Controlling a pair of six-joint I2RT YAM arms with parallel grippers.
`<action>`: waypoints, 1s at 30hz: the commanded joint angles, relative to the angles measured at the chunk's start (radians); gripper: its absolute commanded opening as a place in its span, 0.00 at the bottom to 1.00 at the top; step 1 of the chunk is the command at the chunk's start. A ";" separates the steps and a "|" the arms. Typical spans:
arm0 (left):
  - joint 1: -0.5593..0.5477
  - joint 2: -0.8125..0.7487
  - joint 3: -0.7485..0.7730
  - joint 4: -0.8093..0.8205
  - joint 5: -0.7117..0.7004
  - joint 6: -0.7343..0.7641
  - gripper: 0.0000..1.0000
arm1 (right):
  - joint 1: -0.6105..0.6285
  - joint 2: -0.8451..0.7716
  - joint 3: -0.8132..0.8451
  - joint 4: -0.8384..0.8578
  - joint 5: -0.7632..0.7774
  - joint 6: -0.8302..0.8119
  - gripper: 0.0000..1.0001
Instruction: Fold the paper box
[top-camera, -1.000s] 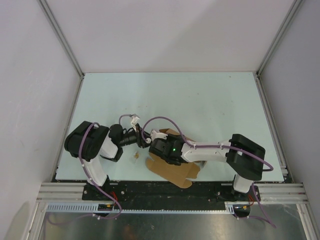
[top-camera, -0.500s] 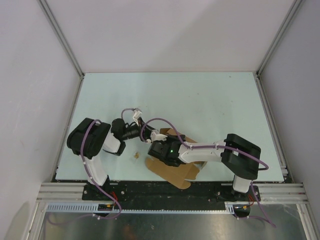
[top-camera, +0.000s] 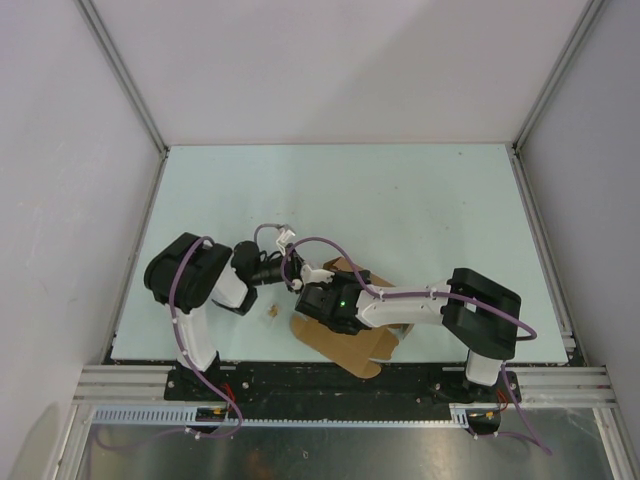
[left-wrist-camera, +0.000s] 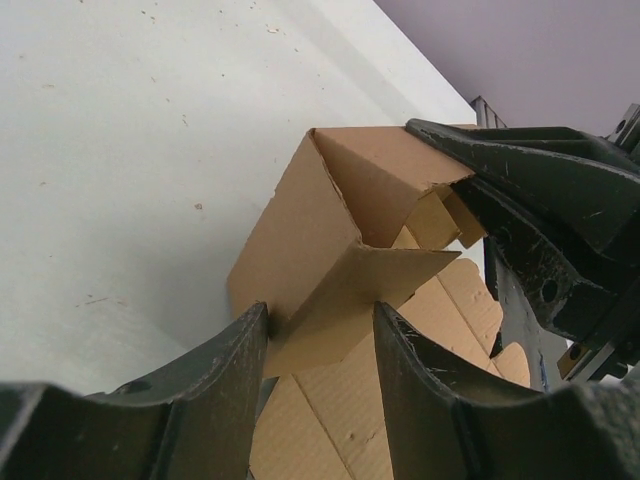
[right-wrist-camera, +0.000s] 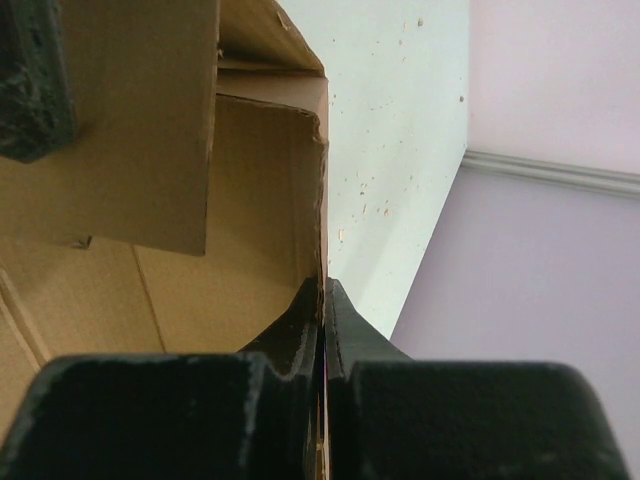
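The paper box (top-camera: 352, 345) is brown cardboard, partly folded, lying at the table's near edge between the arms. In the left wrist view its raised walls (left-wrist-camera: 300, 210) form a corner, and a flap juts out between my fingers. My left gripper (left-wrist-camera: 320, 310) is open, its jaws either side of that flap, the left finger touching the box's corner. It reaches in from the left in the top view (top-camera: 292, 277). My right gripper (right-wrist-camera: 324, 292) is shut on the upright edge of a box wall (right-wrist-camera: 255, 220). It sits over the box in the top view (top-camera: 320, 282).
A tiny brown scrap (top-camera: 270, 313) lies on the pale green table (top-camera: 400, 200) just left of the box. White walls with metal rails (top-camera: 540, 240) close the table on three sides. The flat part of the box overhangs the near edge.
The left arm has swung right, bringing its gripper closer to the box. The right arm's elbow has shifted a little left, its grip on the box kept.
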 joint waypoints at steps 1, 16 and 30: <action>-0.016 -0.002 0.013 0.360 0.021 0.005 0.52 | 0.007 0.023 -0.005 0.018 -0.109 0.021 0.00; -0.080 -0.057 -0.082 0.360 -0.166 0.066 0.52 | 0.010 0.041 -0.005 0.009 -0.106 0.057 0.00; -0.162 -0.111 -0.122 0.362 -0.435 0.178 0.62 | 0.010 0.040 -0.005 0.007 -0.142 0.073 0.01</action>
